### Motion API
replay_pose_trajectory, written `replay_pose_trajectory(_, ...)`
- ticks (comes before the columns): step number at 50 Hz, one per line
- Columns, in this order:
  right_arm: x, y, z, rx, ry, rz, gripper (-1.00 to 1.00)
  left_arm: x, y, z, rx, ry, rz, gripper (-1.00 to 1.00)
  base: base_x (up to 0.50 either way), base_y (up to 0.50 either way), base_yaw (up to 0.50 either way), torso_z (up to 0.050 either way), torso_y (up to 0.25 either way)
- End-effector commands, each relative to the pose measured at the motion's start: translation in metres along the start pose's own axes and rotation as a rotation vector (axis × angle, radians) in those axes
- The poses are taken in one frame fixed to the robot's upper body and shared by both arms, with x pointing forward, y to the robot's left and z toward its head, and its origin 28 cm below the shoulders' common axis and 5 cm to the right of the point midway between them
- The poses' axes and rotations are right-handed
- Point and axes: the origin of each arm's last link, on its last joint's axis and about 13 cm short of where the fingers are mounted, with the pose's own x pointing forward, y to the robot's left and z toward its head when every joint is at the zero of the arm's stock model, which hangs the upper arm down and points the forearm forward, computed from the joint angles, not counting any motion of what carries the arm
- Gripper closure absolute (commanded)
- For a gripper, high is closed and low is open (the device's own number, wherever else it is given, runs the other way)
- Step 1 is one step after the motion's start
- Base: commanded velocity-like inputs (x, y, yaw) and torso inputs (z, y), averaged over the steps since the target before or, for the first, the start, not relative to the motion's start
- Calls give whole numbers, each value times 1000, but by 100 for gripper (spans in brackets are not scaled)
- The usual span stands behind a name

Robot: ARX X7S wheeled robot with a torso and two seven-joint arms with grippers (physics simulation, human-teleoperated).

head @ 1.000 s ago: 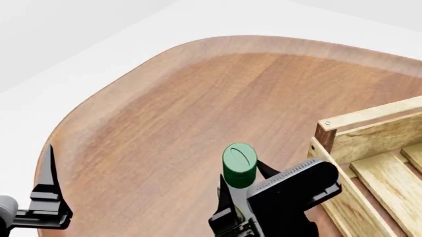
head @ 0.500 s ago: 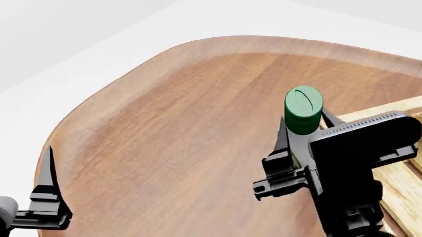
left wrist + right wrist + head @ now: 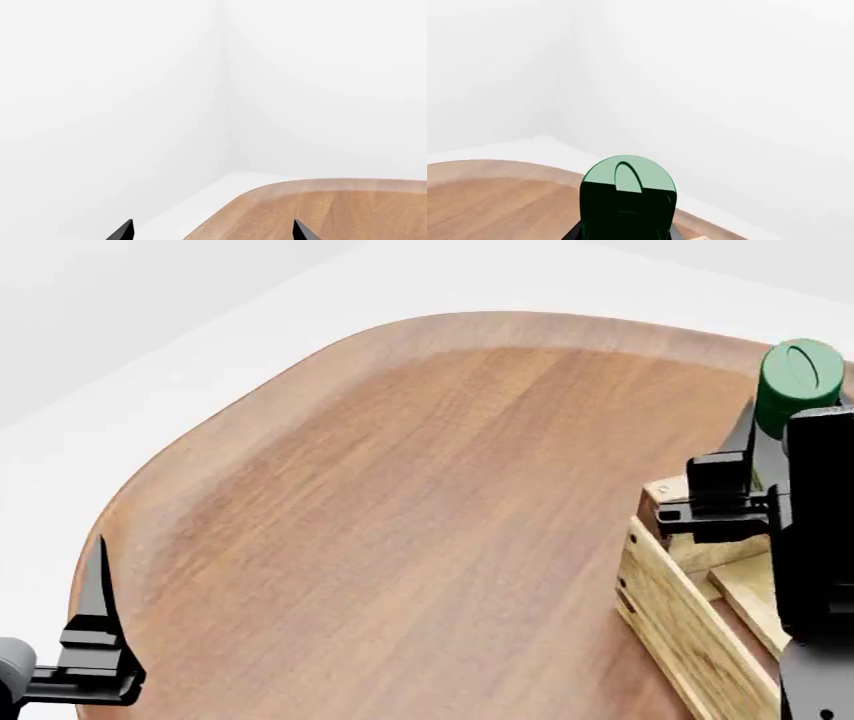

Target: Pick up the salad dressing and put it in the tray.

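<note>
Fingertips of the left gripper (image 3: 210, 231) show in the left wrist view, spread apart with nothing between them, above the worktop (image 3: 347, 210) edge; it has not moved.

Head view: the right gripper (image 3: 763, 475), clenched on the salad dressing (image 3: 798, 375), has carried it sideways and now holds it above the far corner of the tray (image 3: 674, 595). Lowering and release seem to come next.

Right wrist view: the green cap sits just ahead of the gripper.
</note>
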Motion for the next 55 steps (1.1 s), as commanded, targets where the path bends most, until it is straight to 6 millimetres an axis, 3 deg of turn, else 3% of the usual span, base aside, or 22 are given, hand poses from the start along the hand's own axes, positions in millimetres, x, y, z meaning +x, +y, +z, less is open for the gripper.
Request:
replay_pose_trajectory(1, 21, -20, -4, -28, 41, -155, 100, 0, 0, 0, 0, -1, 0, -100, 0, 0, 0, 0, 10)
replay_pose_trajectory(34, 77, -51, -52, -59, 196, -465, 100, 0, 1, 2, 8, -10, 2, -100, 0, 0, 0, 0, 1)
replay_pose_trajectory(47, 87, -58, -78, -59, 246, -550, 100, -1, 2, 2, 12, -13, -2, -100, 0, 0, 0, 0, 0)
replay_pose_trajectory(55, 82, -56, -92, -40, 305, -545, 100, -1, 1, 2, 13, -15, -6, -100, 0, 0, 0, 2, 1)
